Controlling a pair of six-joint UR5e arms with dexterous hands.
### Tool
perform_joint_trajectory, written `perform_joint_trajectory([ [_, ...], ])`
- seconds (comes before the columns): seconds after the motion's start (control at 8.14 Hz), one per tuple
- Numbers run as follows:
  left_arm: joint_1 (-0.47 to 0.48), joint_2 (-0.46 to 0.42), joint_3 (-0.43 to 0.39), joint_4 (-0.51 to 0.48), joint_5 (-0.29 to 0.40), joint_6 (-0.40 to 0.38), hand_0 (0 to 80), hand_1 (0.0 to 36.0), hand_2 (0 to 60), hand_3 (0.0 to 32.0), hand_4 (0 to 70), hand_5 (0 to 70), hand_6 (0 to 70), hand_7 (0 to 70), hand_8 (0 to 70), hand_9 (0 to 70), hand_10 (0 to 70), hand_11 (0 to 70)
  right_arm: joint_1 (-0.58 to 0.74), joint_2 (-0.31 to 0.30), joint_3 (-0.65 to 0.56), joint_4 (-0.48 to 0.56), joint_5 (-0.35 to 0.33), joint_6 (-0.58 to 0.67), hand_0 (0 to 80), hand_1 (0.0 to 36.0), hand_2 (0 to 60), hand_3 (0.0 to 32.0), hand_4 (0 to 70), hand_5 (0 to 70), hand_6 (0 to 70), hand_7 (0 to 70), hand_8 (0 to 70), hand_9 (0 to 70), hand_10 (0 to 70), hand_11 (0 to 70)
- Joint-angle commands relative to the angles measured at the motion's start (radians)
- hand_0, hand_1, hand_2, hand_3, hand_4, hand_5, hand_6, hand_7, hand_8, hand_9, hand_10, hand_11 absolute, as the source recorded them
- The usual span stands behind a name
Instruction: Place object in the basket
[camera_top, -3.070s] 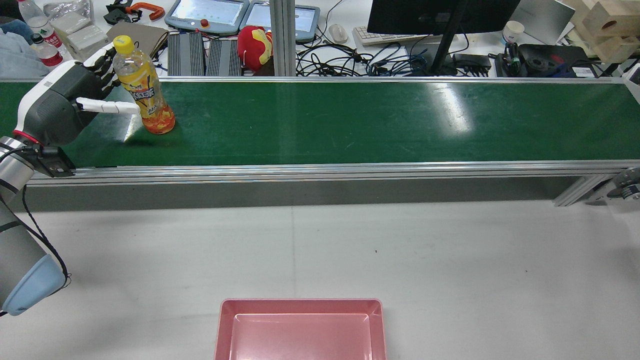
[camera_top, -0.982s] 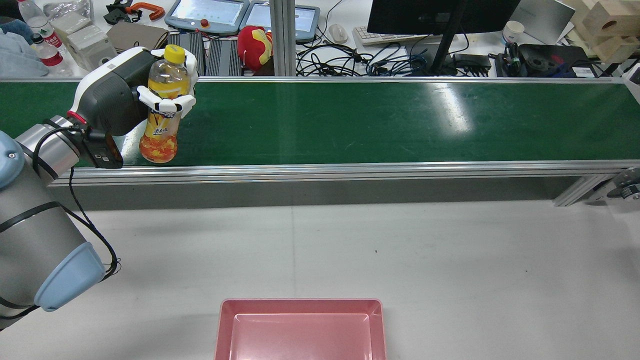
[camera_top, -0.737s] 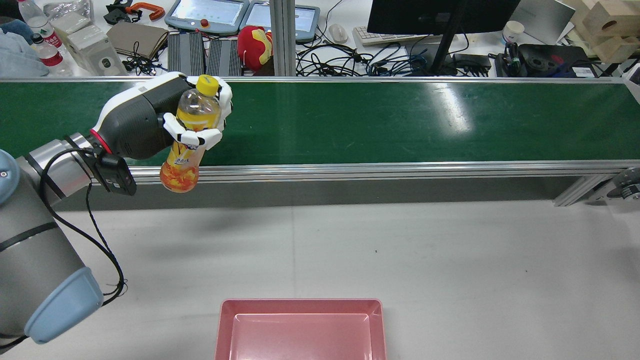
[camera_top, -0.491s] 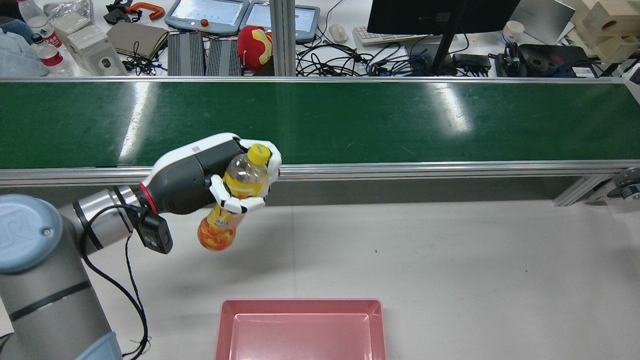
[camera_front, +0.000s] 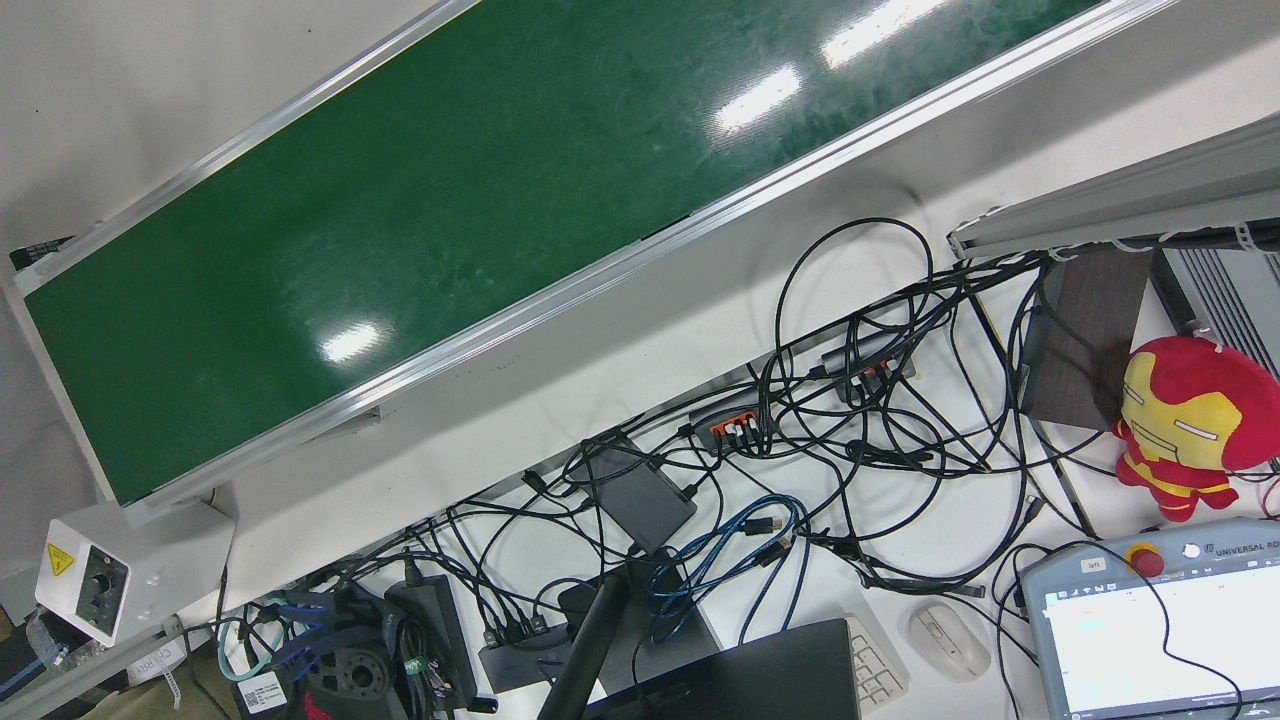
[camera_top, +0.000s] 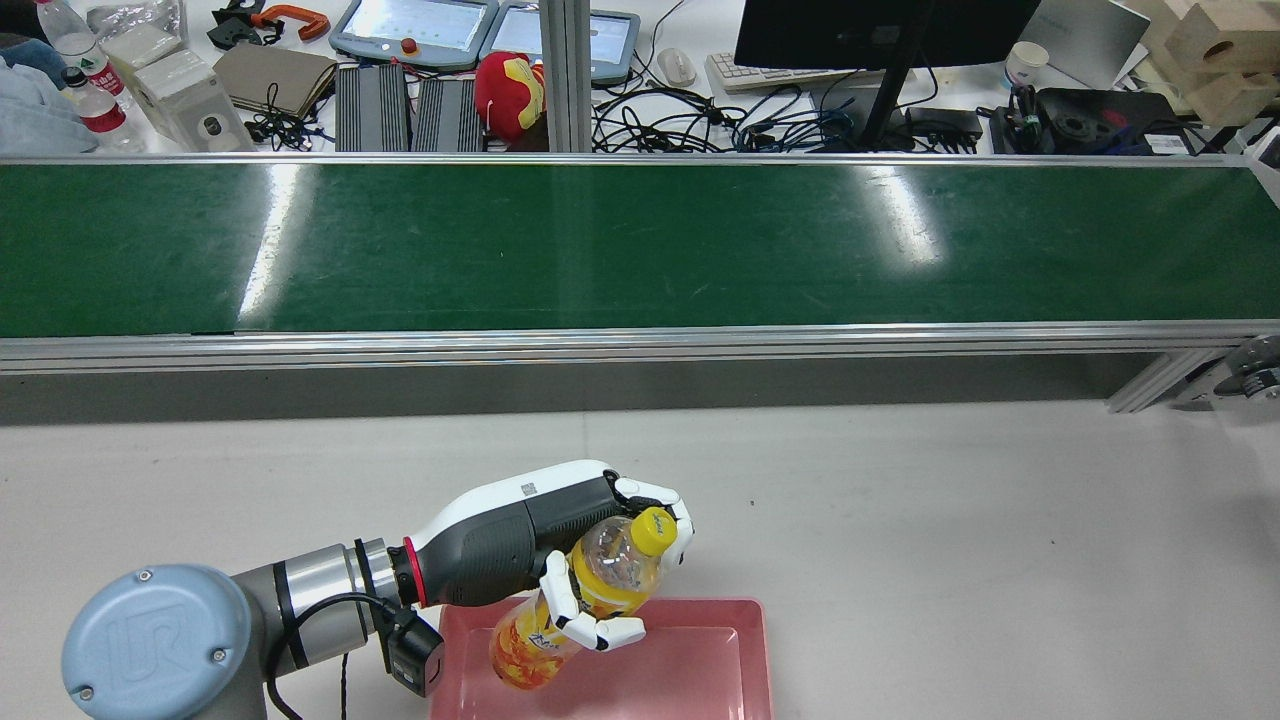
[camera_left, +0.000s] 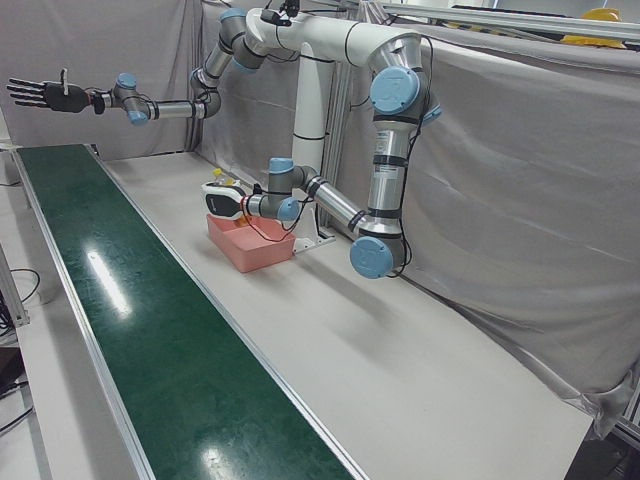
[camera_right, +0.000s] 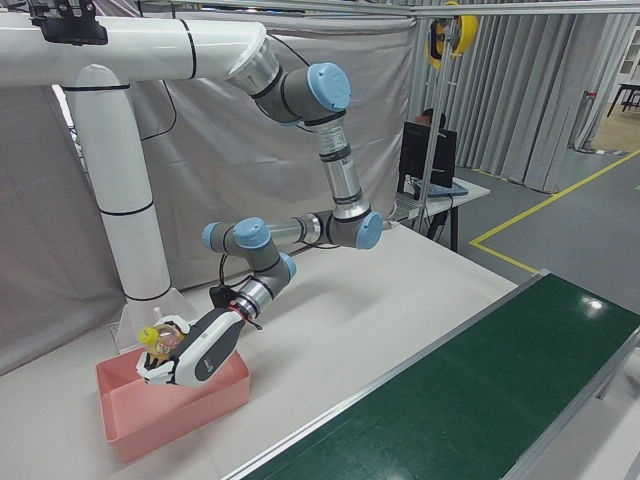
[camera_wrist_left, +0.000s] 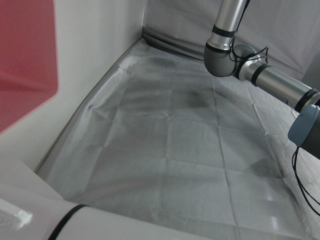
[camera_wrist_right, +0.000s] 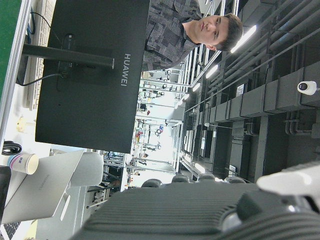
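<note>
Gripping the yellow-capped bottle (camera_top: 575, 605) above basket (camera_top: 752, 660): left hand (camera_top: 590, 560).

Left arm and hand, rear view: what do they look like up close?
Left hand: dark grey ribbed palm under a white back shell, white fingers. A red ring marks the wrist; the arm is silver with a pale blue joint cap, a black cable and a small black box.

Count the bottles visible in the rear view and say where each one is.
3. One orange bottle held by the left hand over the pink basket; two clear water bottles on the desk behind the belt, top left. Others may be hidden in the clutter.
</note>
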Motion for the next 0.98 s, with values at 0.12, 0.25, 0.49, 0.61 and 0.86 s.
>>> perform_joint_trajectory([
  [0.12, 0.073, -0.009, 0.0, 0.036, 0.003, 0.013, 61.0, 16.9, 24.6, 0.0, 53.5, 70.0, 66.0, 70.0, 70.0, 70.0, 62.2, 70.0, 0.0, 0.0, 0.0, 0.0, 0.001, 0.001, 0.0, 0.0, 0.0, 0.0, 0.0, 0.0, 0.0, 0.0, 0.0, 0.0, 0.0, 0.0],
  [0.25, 0.067, -0.008, -0.005, 0.068, 0.029, 0.013, 51.5, 6.5, 0.0, 0.0, 33.1, 57.1, 27.0, 39.2, 42.2, 55.4, 35.3, 50.4, -0.001, 0.0, 0.0, 0.0, 0.0, -0.001, 0.0, 0.0, 0.0, 0.0, 0.0, 0.0, 0.0, 0.0, 0.0, 0.0, 0.0, 0.0],
  [0.49, 0.046, -0.008, -0.078, 0.171, 0.049, 0.054, 46.2, 0.0, 0.0, 0.0, 3.4, 33.1, 7.4, 17.6, 15.8, 22.4, 19.7, 29.2, 0.0, 0.0, 0.0, 0.0, 0.0, 0.001, 0.0, 0.0, 0.0, 0.0, 0.0, 0.0, 0.0, 0.0, 0.0, 0.0, 0.0, 0.0],
  [0.61, 0.043, -0.008, -0.086, 0.176, 0.051, 0.054, 45.9, 0.0, 0.0, 0.0, 0.3, 23.9, 2.9, 6.9, 12.6, 16.8, 16.0, 23.9, 0.0, 0.0, 0.0, 0.0, 0.0, -0.001, 0.0, 0.0, 0.0, 0.0, 0.0, 0.0, 0.0, 0.0, 0.0, 0.0, 0.0, 0.0],
  [0.86, 0.032, -0.008, -0.088, 0.174, 0.051, 0.054, 45.6, 0.0, 0.0, 0.6, 0.0, 9.4, 0.0, 0.1, 6.7, 8.3, 8.0, 12.2, 0.0, 0.0, 0.0, 0.0, 0.001, 0.001, 0.0, 0.0, 0.0, 0.0, 0.0, 0.0, 0.0, 0.0, 0.0, 0.0, 0.0, 0.0],
])
